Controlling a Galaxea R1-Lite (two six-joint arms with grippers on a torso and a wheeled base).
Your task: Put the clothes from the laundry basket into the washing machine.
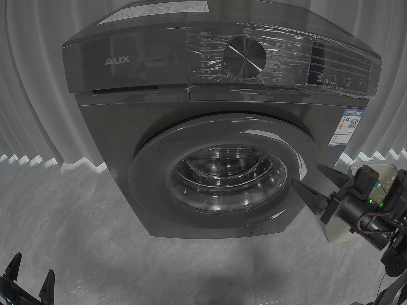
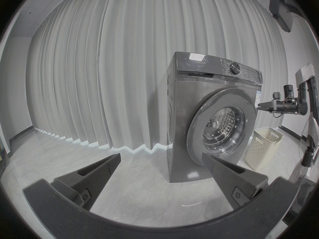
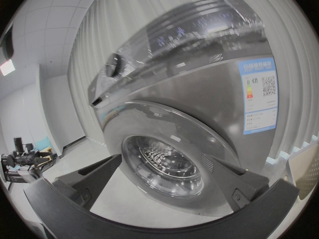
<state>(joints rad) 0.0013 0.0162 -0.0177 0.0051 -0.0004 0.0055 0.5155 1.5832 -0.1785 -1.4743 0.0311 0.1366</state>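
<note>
The right gripper's (image 1: 306,174) fingers (image 1: 311,198) stand wide apart with nothing between them, their tips just off the right edge of the washing machine's (image 1: 127,128) round door (image 1: 152,178); whether a tip touches the door rim is hard to tell; the door is shut, and through its glass (image 3: 166,165) only the metal drum can be made out.

The left gripper's (image 1: 34,264) fingers (image 2: 96,170) are likewise spread and grip nothing; it hangs low, well in front of the washing machine and off to its left, and is cut off by the head view's lower edge.

The laundry basket (image 2: 262,146) stands on the floor just to the right of the washing machine; in the head view the right arm covers most of it (image 1: 338,230); its inside is hidden, so the clothes cannot be made out.
</note>
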